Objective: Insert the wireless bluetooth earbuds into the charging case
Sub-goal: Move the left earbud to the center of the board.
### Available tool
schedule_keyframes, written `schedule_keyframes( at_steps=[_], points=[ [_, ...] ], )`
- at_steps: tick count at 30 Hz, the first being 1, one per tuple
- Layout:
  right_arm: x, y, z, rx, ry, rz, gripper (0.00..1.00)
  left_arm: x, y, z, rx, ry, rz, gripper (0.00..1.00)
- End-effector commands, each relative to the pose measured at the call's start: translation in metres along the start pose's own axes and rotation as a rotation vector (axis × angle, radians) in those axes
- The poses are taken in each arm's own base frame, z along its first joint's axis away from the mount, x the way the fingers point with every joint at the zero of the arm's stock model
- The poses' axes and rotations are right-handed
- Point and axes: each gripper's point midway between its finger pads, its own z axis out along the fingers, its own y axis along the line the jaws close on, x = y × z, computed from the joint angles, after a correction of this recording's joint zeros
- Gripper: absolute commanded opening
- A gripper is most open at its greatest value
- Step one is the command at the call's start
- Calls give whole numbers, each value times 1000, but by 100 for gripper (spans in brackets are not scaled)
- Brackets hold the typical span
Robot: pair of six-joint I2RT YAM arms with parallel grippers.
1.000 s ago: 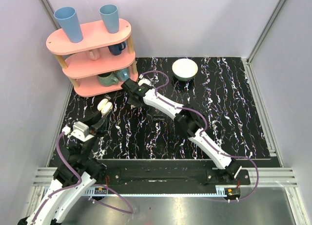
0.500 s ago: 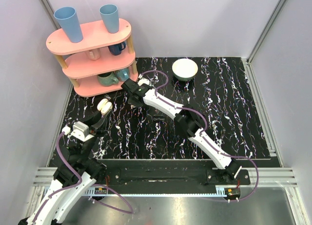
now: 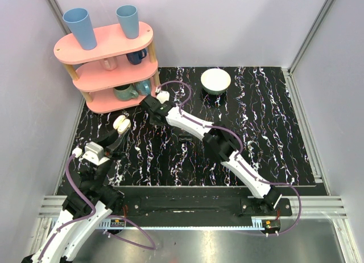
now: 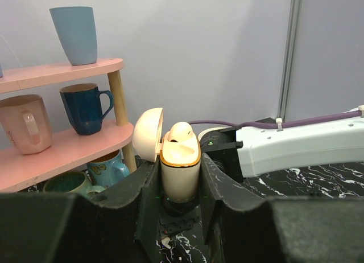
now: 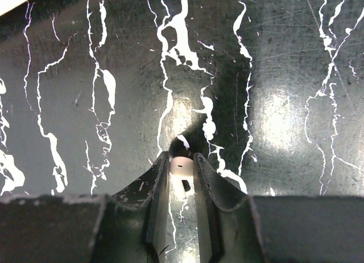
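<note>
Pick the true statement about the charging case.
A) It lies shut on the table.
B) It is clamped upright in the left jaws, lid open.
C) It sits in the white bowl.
B: the left wrist view shows the charging case upright between the left jaws, lid swung open.

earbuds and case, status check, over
Left end effector shut on open case, one earbud seated inside. Right end effector shut on second earbud. Nothing between them.

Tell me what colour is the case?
The case is cream with an orange rim, clearest in the left wrist view.
</note>
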Motion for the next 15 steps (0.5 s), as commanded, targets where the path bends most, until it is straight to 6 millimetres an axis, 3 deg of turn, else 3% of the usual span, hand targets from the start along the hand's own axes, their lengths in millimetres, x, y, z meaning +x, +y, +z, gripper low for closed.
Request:
schedule_keyframes(
  at_steps=[1, 9, 15],
  points=[
    [-12, 4, -26, -1, -50, -100, 26, -9, 1, 2, -4, -36, -8, 0],
    [-13, 1, -39, -3, -93, -213, 28, -8, 1, 3, -5, -30, -8, 0],
    [-3, 1, -36, -34, -58, -229, 32, -7, 1, 4, -6, -27, -8, 0]
  ],
)
